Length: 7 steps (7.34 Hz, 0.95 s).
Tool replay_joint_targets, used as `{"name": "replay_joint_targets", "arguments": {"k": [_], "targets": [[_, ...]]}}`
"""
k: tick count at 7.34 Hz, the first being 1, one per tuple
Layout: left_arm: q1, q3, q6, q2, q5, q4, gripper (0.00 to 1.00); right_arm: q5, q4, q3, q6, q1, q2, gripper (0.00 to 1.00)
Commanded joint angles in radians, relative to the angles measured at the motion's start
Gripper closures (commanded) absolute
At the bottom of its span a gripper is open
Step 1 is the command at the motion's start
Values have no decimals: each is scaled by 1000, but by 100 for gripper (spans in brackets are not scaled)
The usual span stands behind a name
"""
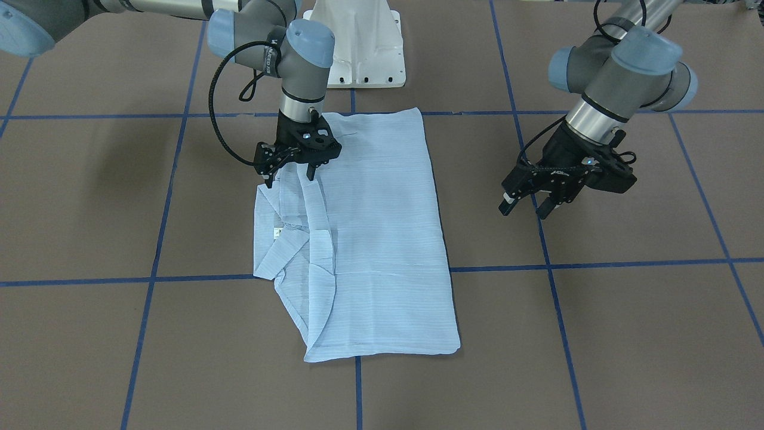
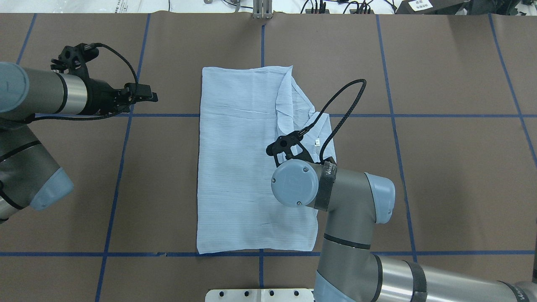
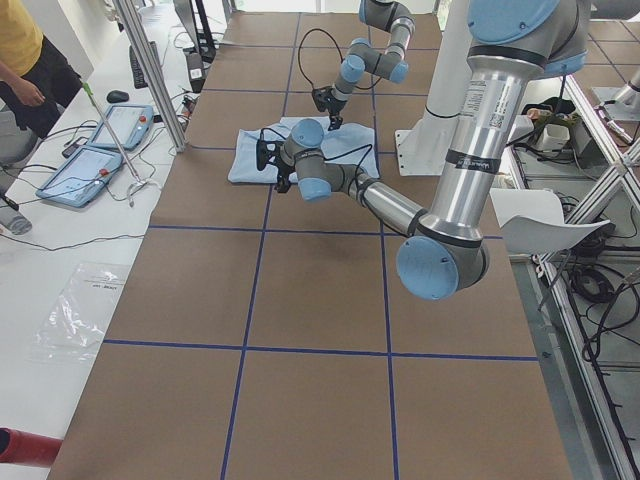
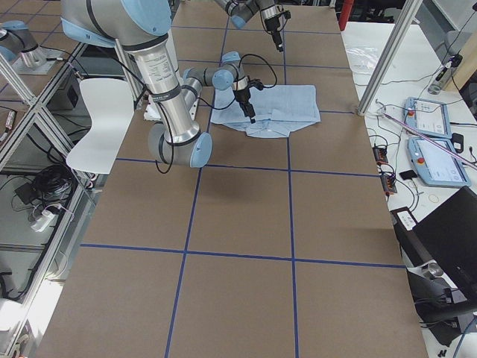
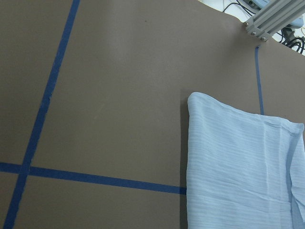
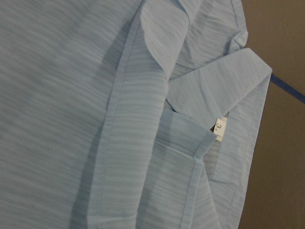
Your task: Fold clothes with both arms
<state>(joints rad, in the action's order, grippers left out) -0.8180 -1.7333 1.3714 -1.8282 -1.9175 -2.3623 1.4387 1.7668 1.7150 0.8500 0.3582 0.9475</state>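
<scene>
The pale blue striped shirt [image 1: 382,239] lies folded into a long rectangle in the middle of the table [image 2: 440,176]. Its collar and small white neck label [image 6: 219,127] are bunched along the edge on my right side. My right gripper [image 1: 290,178] points down at that bunched edge near the collar. It is open, with its fingertips at the cloth. In the overhead view its fingers are hidden under the wrist. My left gripper [image 1: 524,209] hangs open over bare table beside the shirt's [image 2: 239,167] other long edge and holds nothing. Neither wrist view shows fingers.
Blue tape lines [image 2: 121,159] cross the brown table cover. The white pedestal base [image 1: 358,48] stands at the robot's side of the shirt. At the far table edge there are aluminium posts [image 3: 150,70] and blue pendants [image 3: 100,140], and a person [image 3: 25,60] is there.
</scene>
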Motion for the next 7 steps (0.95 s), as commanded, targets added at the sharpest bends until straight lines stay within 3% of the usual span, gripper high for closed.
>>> {"name": "replay_joint_targets", "arguments": {"k": [1,2,7], "targets": [[0,0,0,0,0,0,0,55,-1,32,-60,42,43,0],[0,0,0,0,-2,0,0,64,9,67,-81,48,65,0],[0,-3,2,1,0,0,0,69,-1,58,18,-8,1,0]]}}
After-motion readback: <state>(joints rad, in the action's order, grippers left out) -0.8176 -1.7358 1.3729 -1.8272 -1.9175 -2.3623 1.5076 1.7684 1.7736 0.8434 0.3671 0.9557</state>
